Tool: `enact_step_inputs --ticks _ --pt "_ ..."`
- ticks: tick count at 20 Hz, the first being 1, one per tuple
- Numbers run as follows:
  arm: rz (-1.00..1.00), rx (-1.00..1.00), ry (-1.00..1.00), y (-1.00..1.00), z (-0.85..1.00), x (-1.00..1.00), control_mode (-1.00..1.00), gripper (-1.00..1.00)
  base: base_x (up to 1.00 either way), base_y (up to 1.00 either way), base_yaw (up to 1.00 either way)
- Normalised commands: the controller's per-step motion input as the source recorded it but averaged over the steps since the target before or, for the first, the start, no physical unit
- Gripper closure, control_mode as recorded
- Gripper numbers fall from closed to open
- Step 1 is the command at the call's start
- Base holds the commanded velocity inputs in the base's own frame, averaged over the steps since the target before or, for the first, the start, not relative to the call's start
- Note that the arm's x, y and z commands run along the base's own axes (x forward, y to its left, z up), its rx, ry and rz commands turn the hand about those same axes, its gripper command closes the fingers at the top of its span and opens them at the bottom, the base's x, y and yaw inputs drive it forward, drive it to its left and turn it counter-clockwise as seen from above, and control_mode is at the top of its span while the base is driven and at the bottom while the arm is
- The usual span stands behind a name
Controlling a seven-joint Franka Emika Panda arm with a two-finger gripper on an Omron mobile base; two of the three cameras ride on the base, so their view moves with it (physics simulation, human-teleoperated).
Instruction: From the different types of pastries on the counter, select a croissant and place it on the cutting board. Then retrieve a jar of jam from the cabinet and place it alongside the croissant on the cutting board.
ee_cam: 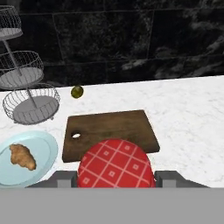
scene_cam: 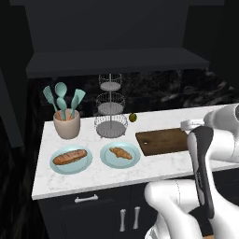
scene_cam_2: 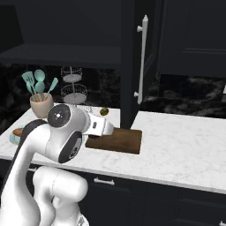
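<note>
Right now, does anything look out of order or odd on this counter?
Yes: the gripper holds the red-checked jam jar over the cutting board, yet the croissant sits on its blue plate beside the bare board. Nothing looks spilled or damaged.

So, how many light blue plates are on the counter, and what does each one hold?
2. The left plate holds a long baguette. The right plate, next to the cutting board, holds the croissant. Others may be hidden behind the arm.
</note>
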Motion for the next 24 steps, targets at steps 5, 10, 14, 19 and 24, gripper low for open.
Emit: enact_step_inputs --ticks 5,10,14,19,24 --pt "0.0 -0.03 0.0 -0.33 0.04 0.88 -1.0 1.0 0.0 0.0 0.0" --pt "0.0 0.01 0.0 -0.32 0.11 0.66 -1.0 1.0 0.0 0.0 0.0" --pt "0.0 0.0 0.01 -0.01 -0.68 -0.63 -1.0 1.0 0.0 0.0 0.0" --pt "0.0 0.02 0.0 -0.03 -0.85 -0.5 -1.0 1.0 0.0 0.0 0.0" --pt "0.0 0.07 0.0 0.04 -0.09 0.48 -1.0 1.0 0.0 0.0 0.0"
